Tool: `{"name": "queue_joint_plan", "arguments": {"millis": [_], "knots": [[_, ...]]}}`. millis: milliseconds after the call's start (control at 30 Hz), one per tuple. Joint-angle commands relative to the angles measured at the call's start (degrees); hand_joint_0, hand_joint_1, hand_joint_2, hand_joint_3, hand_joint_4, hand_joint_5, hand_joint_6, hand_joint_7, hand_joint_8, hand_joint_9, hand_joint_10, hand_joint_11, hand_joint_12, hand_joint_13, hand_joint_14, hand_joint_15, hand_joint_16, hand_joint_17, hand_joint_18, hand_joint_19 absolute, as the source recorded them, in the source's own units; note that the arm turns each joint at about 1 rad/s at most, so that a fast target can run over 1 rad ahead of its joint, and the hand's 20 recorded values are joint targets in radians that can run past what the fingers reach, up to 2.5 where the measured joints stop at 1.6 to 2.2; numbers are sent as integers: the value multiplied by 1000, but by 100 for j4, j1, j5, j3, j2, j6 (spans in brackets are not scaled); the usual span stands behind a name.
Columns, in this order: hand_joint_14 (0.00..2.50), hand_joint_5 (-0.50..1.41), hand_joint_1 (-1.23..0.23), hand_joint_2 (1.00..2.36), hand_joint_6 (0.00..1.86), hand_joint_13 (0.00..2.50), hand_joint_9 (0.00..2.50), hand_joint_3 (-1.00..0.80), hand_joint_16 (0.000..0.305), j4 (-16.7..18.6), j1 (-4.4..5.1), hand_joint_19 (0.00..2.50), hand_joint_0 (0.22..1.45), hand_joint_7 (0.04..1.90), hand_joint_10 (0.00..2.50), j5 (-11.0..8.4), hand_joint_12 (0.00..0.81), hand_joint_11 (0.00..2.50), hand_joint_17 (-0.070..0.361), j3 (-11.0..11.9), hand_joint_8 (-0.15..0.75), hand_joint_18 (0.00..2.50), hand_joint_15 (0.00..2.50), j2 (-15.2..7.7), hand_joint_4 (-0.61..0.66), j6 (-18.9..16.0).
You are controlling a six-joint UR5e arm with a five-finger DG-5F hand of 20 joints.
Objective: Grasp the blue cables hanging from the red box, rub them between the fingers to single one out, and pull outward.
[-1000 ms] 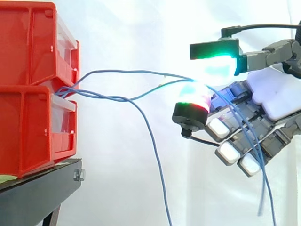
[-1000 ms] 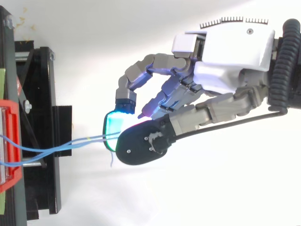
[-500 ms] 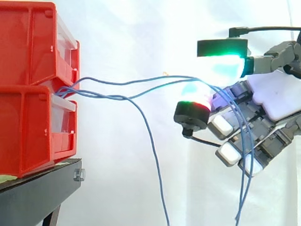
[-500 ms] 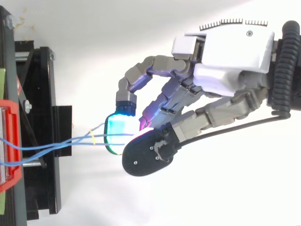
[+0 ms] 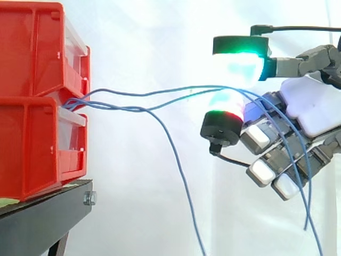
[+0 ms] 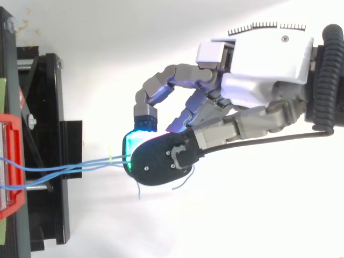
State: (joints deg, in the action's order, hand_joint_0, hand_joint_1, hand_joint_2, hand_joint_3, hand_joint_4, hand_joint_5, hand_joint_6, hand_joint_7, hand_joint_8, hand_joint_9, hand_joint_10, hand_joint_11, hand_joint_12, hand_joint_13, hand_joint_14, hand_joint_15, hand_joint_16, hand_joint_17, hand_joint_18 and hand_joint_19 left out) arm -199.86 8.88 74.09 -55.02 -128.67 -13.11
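A: Where's the hand (image 5: 314, 106) vs. the blue cables (image 5: 133, 94)?

B: Right of them. They come out of the red box (image 5: 37, 149) at far left, near its top front edge, and run approx. level rightward to the hand. So the long axis is left–right.

A: Clamped on them?

B: Yes. Two glowing fingertips (image 5: 240, 66) are pinched top and bottom on the strands. Looks like 2 in the pinch, w/ loose tails draped over the curled fingers and hanging down at right.

A: Any other strand?

B: One sags out from the box and drops btw box and hand, apart from the hand.

A: Pull dir.?

B: Prob. straight right, away from the box, along the cable line. With 2 strands pinched, I'd say none is singled out yet, so rub first. The top view agrees: the strands enter the pads from the left.
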Motion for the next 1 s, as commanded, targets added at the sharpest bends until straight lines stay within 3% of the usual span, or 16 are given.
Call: {"name": "queue_joint_plan", "arguments": {"millis": [0,200,467,600,733,833,967], "knots": [[20,-140,-738,1014,922,857,943,-280,43,0,0,483,617,1038,18,0,353,551,96,0,271,730,516,-1,74,-7],[20,-160,-788,1016,943,835,883,-218,43,-18,0,476,648,959,16,0,349,555,97,-9,269,721,515,-1,48,-16],[21,-169,-797,1000,933,829,861,-498,42,-18,0,465,686,869,15,0,340,541,95,0,260,720,497,-1,71,-16],[19,-164,-710,1000,922,838,886,-500,43,-9,0,486,571,902,15,0,352,545,97,-9,267,727,500,-1,91,-16],[20,-162,-665,1000,918,844,901,-500,45,0,0,478,539,910,17,0,362,540,102,-18,283,741,511,-1,93,-16],[19,-161,-694,1002,914,839,897,-489,44,0,0,485,570,938,16,0,357,549,100,-44,275,731,506,-1,91,-7],[19,-160,-768,1012,915,828,884,-335,43,0,0,483,633,970,16,0,352,549,98,-167,270,722,502,8,78,28]]}}
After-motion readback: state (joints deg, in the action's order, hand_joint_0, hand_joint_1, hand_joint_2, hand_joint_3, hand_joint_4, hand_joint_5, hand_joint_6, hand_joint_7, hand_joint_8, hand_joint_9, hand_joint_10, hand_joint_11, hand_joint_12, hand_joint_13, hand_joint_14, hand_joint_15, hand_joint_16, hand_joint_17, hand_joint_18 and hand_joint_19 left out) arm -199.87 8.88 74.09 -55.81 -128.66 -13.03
